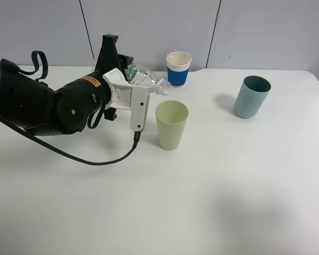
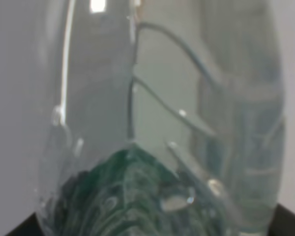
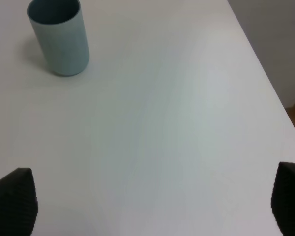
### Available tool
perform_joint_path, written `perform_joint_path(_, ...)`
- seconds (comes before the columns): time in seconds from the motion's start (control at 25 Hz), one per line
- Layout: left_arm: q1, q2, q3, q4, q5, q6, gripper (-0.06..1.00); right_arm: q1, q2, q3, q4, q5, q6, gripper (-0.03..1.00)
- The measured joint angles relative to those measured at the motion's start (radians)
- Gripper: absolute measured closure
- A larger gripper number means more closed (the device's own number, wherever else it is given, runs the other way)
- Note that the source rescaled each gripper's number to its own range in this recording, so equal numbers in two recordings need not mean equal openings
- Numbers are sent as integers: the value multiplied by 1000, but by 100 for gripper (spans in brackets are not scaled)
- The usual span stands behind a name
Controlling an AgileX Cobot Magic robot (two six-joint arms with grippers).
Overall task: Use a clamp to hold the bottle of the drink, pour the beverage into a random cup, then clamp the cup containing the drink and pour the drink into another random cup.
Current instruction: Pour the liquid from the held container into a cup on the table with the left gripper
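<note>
My left gripper (image 1: 132, 79) is shut on a clear plastic bottle (image 1: 146, 81) with a green label. The bottle is tipped almost flat, and its neck points at the rim of a pale green cup (image 1: 171, 125) standing in the middle of the table. The bottle fills the left wrist view (image 2: 157, 118). A white and blue paper cup (image 1: 178, 68) stands behind them. A teal cup (image 1: 251, 96) stands at the right and also shows in the right wrist view (image 3: 59, 37). My right gripper (image 3: 147, 206) is open and empty, its fingertips (image 3: 12, 199) above bare table.
The white table (image 1: 228, 186) has its right edge well away from the teal cup, seen in the right wrist view (image 3: 265, 83). A black cable (image 1: 95, 159) hangs from the left arm to its gripper.
</note>
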Motion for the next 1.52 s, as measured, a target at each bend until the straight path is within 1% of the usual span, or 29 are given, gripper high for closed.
perform_joint_path(0.12,0,0,0,7,-18,0,87,0,0,0,0,0,0,-3)
perform_joint_path(0.56,0,0,0,36,-31,8,87,0,0,0,0,0,0,-3)
perform_joint_path(0.96,0,0,0,37,-36,34,87,0,0,0,0,0,0,-3)
perform_joint_path(1.52,0,0,0,29,-36,41,87,0,0,0,0,0,0,-3)
